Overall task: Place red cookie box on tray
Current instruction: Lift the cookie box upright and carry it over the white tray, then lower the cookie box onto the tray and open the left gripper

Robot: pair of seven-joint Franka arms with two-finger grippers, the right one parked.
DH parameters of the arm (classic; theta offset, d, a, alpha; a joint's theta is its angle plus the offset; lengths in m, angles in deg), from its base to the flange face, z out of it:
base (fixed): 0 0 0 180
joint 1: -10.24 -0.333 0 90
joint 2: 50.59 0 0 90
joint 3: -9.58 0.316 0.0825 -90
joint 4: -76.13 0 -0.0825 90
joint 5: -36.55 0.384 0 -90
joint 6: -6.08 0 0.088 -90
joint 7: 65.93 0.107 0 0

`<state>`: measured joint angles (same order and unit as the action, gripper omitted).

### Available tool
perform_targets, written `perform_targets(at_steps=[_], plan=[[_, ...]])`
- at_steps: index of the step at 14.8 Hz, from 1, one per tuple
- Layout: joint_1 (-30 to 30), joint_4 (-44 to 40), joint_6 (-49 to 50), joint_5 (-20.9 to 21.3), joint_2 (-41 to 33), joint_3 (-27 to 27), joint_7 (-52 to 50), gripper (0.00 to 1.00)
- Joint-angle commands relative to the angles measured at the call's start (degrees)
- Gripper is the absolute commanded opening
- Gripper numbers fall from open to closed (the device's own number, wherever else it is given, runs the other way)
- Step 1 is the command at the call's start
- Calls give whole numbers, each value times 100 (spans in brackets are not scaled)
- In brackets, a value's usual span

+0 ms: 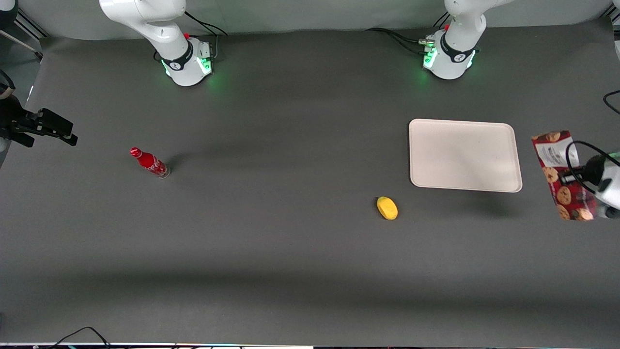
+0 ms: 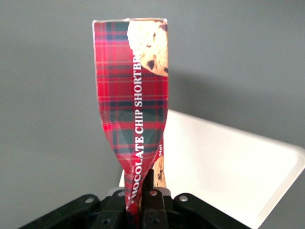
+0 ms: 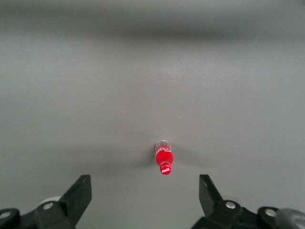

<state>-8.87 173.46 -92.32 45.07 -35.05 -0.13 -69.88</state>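
Observation:
The red cookie box (image 1: pixel 562 175) hangs in the air at the working arm's end of the table, beside the tray (image 1: pixel 465 155) and clear of it. It is a long dark-red bag with cookie pictures and a white label patch. My gripper (image 1: pixel 579 178) is shut on it. In the left wrist view the box (image 2: pixel 133 109) shows tartan print and the words CHOCOLATE CHIP SHORTBREAD, pinched flat where the gripper (image 2: pixel 141 202) squeezes it. The cream-white tray (image 2: pixel 228 167) lies below the box with nothing on it.
A yellow lemon-like object (image 1: pixel 387 208) lies on the dark mat nearer the front camera than the tray. A red soda bottle (image 1: pixel 149 163) lies toward the parked arm's end and shows as the bottle (image 3: pixel 164 160) in the right wrist view.

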Motion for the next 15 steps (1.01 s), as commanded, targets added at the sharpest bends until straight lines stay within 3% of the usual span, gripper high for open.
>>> perform_targets(at_steps=[1, 6, 13, 15], plan=[[-41, 1146, -266, 80, -762, -40, 1377, 0], [-49, 3131, -1766, 80, -1623, -233, 1668, 0], [-146, 4724, -3911, 115, -1589, -155, 2293, 0], [-181, 4752, -3888, 62, -1615, 12, 2250, 0]])
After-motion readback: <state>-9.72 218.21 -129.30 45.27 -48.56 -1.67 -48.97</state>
